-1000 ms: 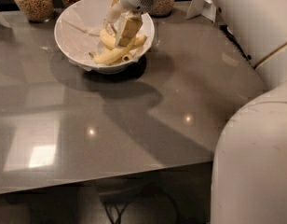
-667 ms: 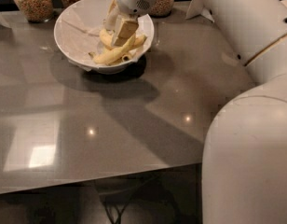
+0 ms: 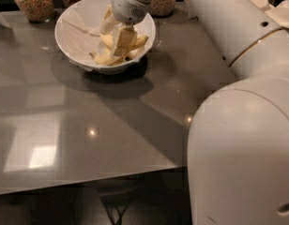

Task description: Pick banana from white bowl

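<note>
The white bowl (image 3: 79, 27) stands at the back left of the grey table, with crinkled white paper lining it. A bunch of yellow bananas (image 3: 111, 57) lies in the bowl's right half. My gripper (image 3: 118, 36) reaches down into the bowl from above and sits right on the bunch, hiding its middle. The white arm (image 3: 229, 27) runs from the gripper to the right and down across the camera view.
Glass jars of grain (image 3: 34, 1) stand along the back edge behind the bowl. Stacked beige dishes (image 3: 276, 8) sit at the back right. The grey table (image 3: 88, 125) has its front edge near the bottom of the view. My arm's large body (image 3: 243, 158) fills the lower right.
My gripper has sunk a little lower into the bowl onto the bananas. The arm's body has come further into view at the right.
</note>
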You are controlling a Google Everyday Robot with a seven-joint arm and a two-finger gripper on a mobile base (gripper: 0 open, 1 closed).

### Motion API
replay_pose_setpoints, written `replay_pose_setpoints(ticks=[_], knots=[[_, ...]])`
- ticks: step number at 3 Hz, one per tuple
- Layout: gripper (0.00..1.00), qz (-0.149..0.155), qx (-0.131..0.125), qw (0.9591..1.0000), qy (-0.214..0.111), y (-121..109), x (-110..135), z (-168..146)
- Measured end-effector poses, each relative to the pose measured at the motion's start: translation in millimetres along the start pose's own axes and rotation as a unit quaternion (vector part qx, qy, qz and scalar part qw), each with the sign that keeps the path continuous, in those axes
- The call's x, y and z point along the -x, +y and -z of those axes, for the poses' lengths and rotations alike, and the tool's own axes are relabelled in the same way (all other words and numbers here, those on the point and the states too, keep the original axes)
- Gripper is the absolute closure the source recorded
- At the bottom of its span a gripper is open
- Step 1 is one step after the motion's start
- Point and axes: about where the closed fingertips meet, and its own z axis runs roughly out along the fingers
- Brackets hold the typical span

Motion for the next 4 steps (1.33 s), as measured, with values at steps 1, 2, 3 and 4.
replay_pose_setpoints(ticks=[1,2,3,4], knots=[[0.43,0.002,0.011,0.9999,0.001,-3,-3,-14],[0.44,0.003,0.016,0.9998,0.006,-5,-7,-23],[0.46,0.002,0.022,0.9996,0.016,-5,-14,-30],[0.49,0.001,0.031,0.9989,0.035,-1,-23,-36]])
